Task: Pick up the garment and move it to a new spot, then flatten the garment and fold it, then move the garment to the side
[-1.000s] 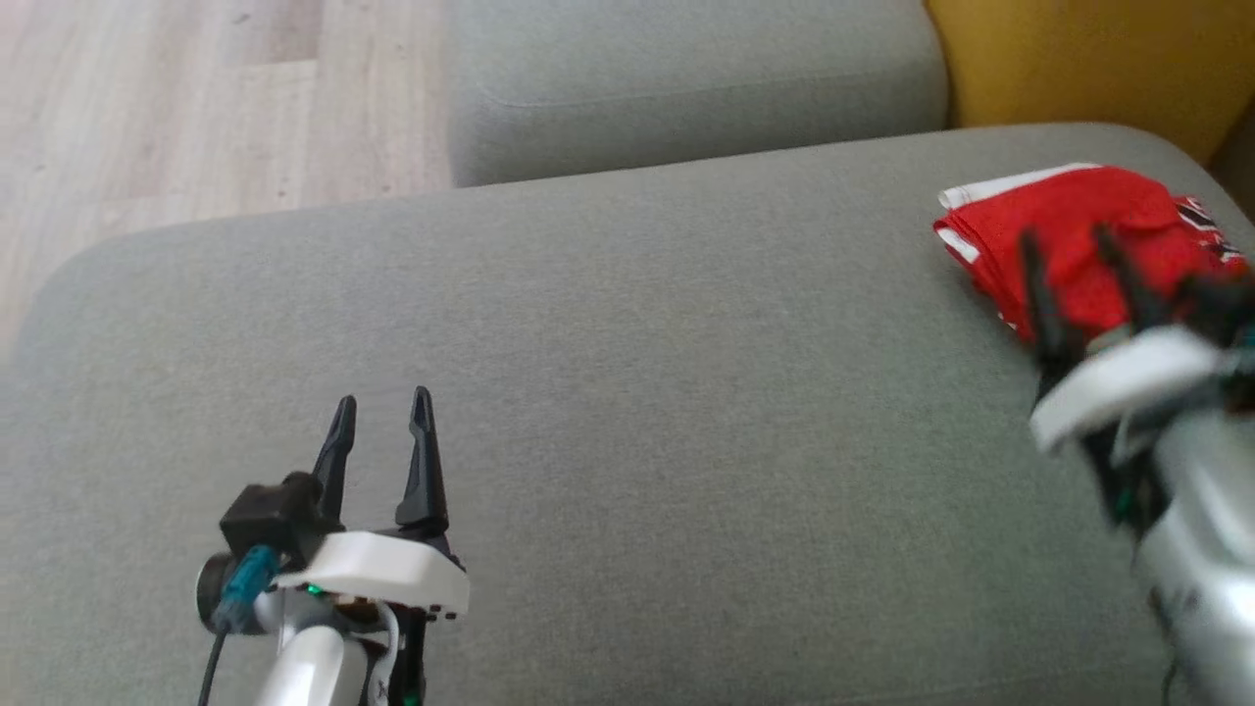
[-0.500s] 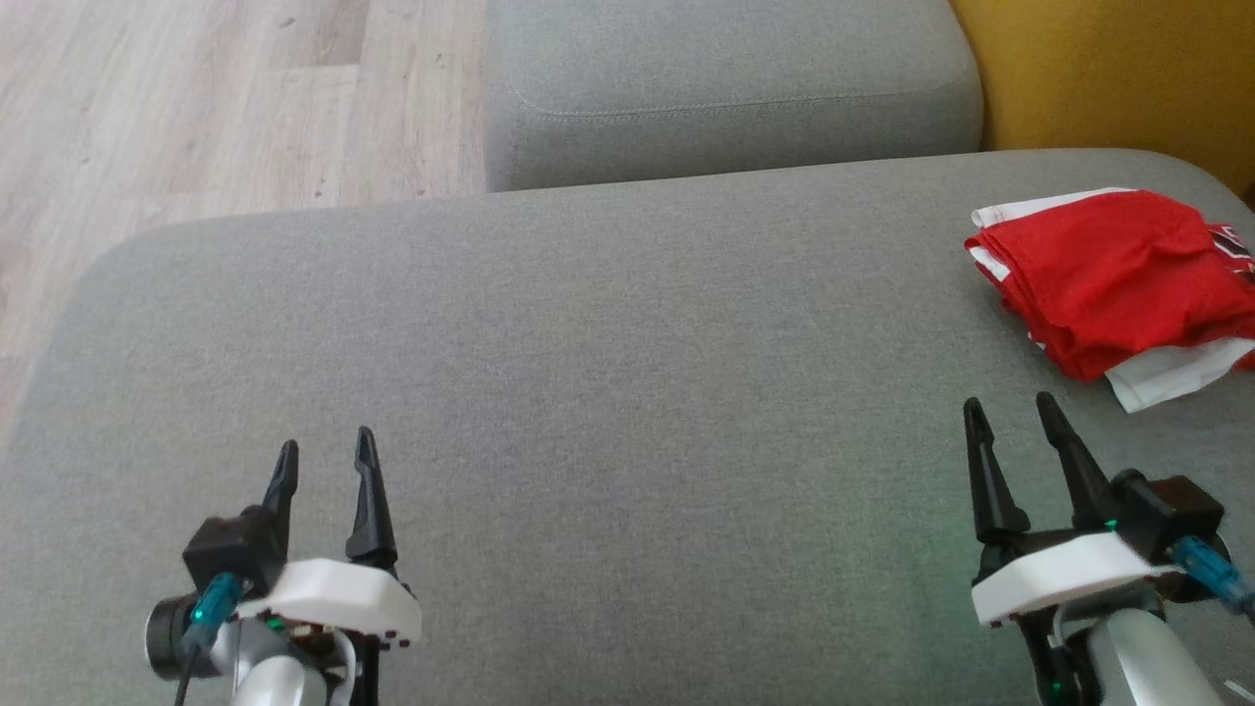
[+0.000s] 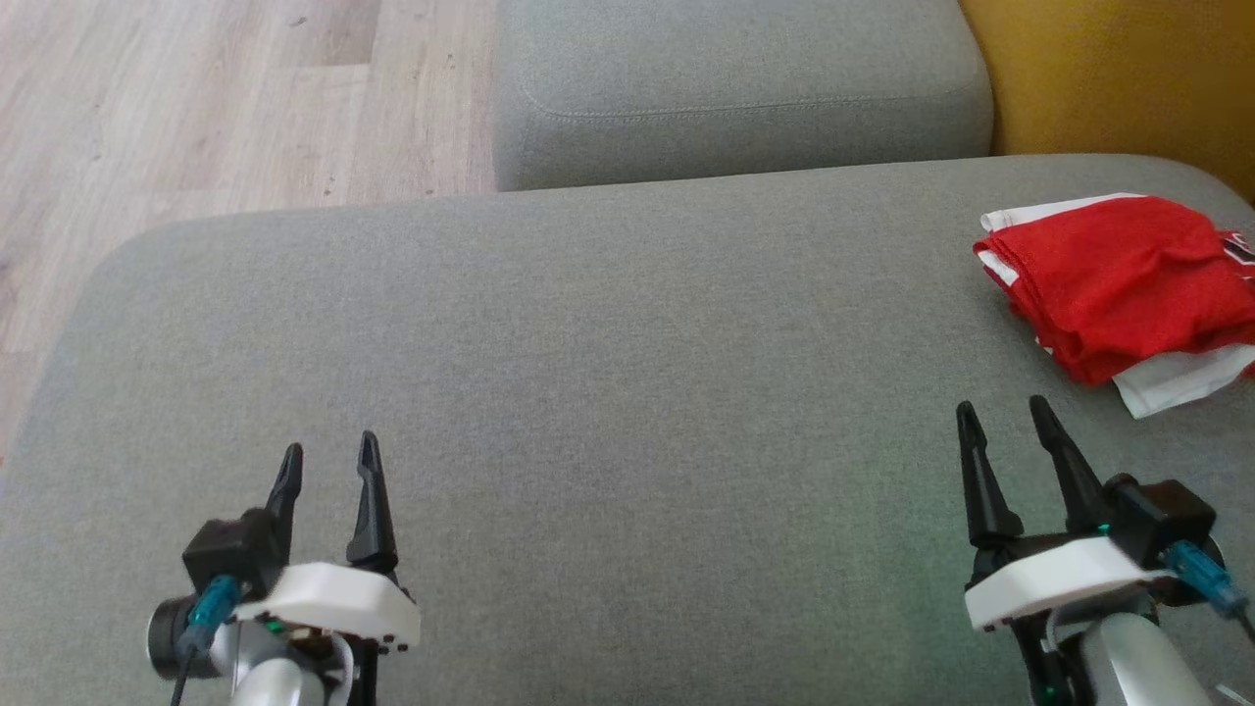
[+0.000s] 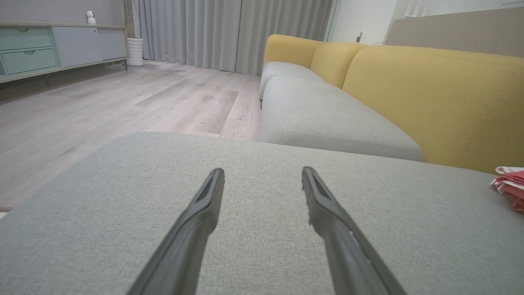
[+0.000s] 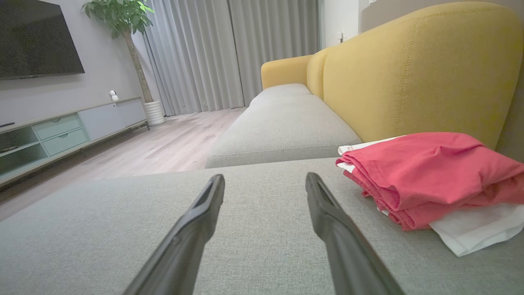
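The garment [image 3: 1118, 279] is a folded red and white bundle lying at the far right of the grey cushion [image 3: 627, 392]. The right wrist view has the garment [image 5: 425, 176] to the right of the fingers, and a corner of the garment [image 4: 509, 184] shows at the right edge of the left wrist view. My right gripper [image 3: 1002, 414] hovers open in front of the bundle, apart from it, nothing between its fingers. At the lower left my left gripper [image 3: 328, 456] also stands open and empty over bare cushion.
A second grey seat cushion [image 3: 735, 88] lies beyond the one in front of me. A yellow sofa back [image 3: 1118, 78] rises at the upper right. Wooden floor [image 3: 196, 108] lies past the cushion's left edge. A low cabinet [image 5: 61, 131] stands across the room.
My right gripper has drawn back off the garment toward me and now rests at the lower right. The garment stays where it lay. The camera has shifted a little.
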